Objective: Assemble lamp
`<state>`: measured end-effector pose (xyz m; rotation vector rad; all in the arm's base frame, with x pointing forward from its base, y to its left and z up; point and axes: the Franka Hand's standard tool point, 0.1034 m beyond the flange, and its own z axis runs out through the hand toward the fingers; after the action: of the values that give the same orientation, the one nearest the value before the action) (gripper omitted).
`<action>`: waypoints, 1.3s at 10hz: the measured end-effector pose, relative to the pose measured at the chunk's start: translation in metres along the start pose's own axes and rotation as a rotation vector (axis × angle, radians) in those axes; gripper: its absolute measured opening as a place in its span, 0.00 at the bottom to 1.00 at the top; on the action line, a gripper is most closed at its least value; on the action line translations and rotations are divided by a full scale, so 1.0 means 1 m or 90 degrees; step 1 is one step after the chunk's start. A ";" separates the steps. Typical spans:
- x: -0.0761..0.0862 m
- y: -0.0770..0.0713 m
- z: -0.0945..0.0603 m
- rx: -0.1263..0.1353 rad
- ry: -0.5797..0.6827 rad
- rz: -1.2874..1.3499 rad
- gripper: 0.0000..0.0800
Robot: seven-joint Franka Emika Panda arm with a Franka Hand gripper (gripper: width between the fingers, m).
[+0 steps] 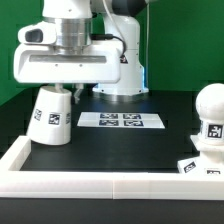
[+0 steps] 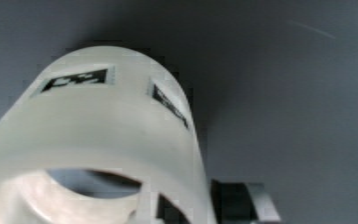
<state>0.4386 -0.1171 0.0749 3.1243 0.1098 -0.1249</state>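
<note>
The white cone-shaped lamp shade (image 1: 49, 116) stands at the exterior view's left on the black table, slightly tilted, with a tag on its side. My gripper (image 1: 63, 93) is right above it and shut on its top rim. In the wrist view the shade (image 2: 114, 120) fills the left half of the picture, with its open end close to the camera. My gripper (image 2: 190, 206) pinches the shade's wall, and one dark finger (image 2: 247, 205) shows outside it. The ball-shaped bulb (image 1: 212, 104) sits on the low base (image 1: 204, 163) at the exterior view's right.
The marker board (image 1: 120, 120) lies flat in the middle of the table. A white raised border (image 1: 100, 186) runs along the front and the left side. The arm's white pedestal (image 1: 122, 70) stands behind the board.
</note>
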 end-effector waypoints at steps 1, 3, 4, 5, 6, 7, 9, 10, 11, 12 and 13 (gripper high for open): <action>0.009 -0.018 -0.007 0.017 -0.007 0.012 0.05; 0.037 -0.042 -0.036 0.067 -0.007 0.063 0.06; 0.052 -0.046 -0.052 0.095 -0.003 0.086 0.06; 0.066 -0.048 -0.071 0.126 0.006 0.112 0.06; 0.075 -0.047 -0.086 0.144 0.005 0.123 0.06; 0.080 -0.045 -0.093 0.152 -0.005 0.126 0.06; 0.079 -0.045 -0.090 0.148 -0.004 0.125 0.06; 0.079 -0.045 -0.090 0.148 -0.004 0.125 0.06; 0.081 -0.049 -0.090 0.148 -0.005 0.133 0.06; 0.088 -0.065 -0.098 0.148 -0.003 0.150 0.06; 0.101 -0.083 -0.110 0.150 0.006 0.159 0.06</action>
<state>0.5424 -0.0260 0.1759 3.3355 -0.3178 -0.1290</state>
